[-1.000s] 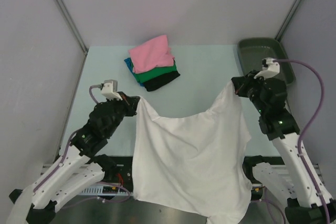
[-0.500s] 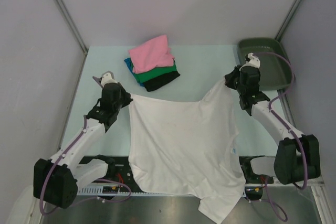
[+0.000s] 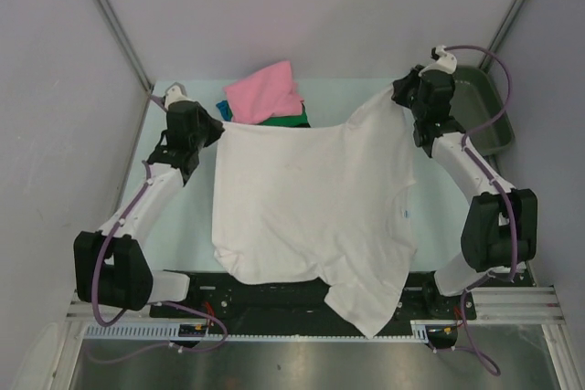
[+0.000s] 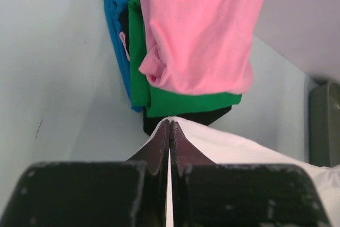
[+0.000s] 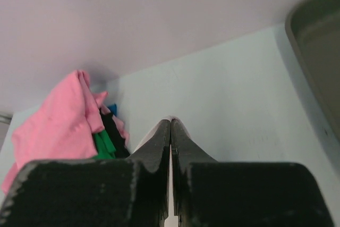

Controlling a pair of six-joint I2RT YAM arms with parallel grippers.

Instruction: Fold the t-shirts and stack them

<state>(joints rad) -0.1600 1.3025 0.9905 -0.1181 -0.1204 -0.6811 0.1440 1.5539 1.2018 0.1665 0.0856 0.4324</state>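
A large white t-shirt hangs stretched between my two grippers, its lower part trailing over the table's near edge. My left gripper is shut on its left top corner and my right gripper is shut on its right top corner. In the left wrist view the closed left gripper pinches white cloth just before the stack: a pink shirt over green, teal-blue and black ones. My right gripper shows closed, with the pink shirt at its left.
A dark grey-green tray stands at the back right corner, close to the right arm. The shirt stack sits at the back centre, partly hidden by the white shirt's top edge. Grey walls close in on the sides and back.
Both arms have stretched toward the back of the table, carrying the white t-shirt away from the near edge. Its top edge now reaches the stack.
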